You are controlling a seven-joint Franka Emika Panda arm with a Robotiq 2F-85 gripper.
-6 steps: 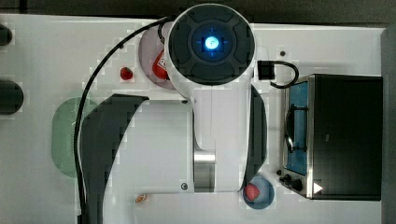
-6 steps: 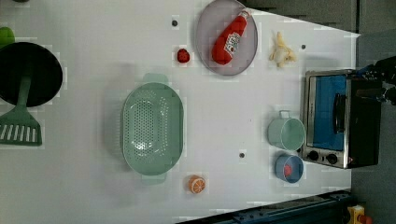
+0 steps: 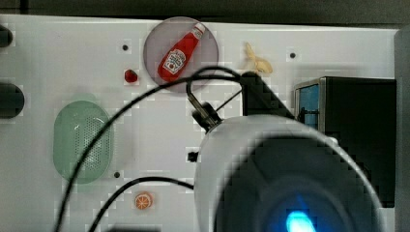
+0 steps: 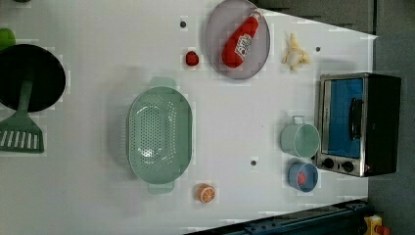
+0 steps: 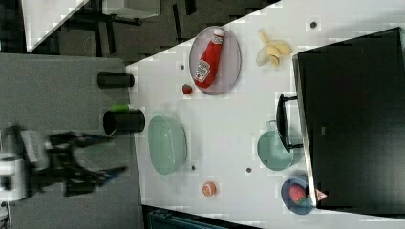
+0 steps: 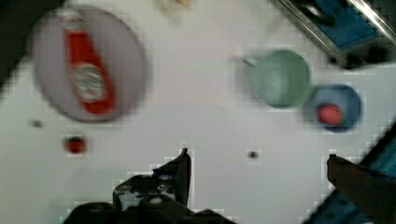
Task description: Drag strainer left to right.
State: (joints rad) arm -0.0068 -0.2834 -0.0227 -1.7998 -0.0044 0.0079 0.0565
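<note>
The strainer, a pale mint-green oblong basket with tiny holes, lies flat on the white table; it is also seen as the strainer and the strainer. My gripper appears blurred at the right view's left, apart from the strainer, its two dark fingers spread. In the wrist view the gripper is open with nothing between its fingers, above bare table. The arm's large white body covers the top view's lower right.
A grey plate holds a ketchup bottle. Nearby are a banana, a mint mug, a blue bowl, a toaster oven, an orange slice, a small red fruit, a black pan and a green spatula.
In the top view the arm's body has shifted from the middle to the lower right and looms larger, uncovering the plate and strainer. The table's objects have not moved.
</note>
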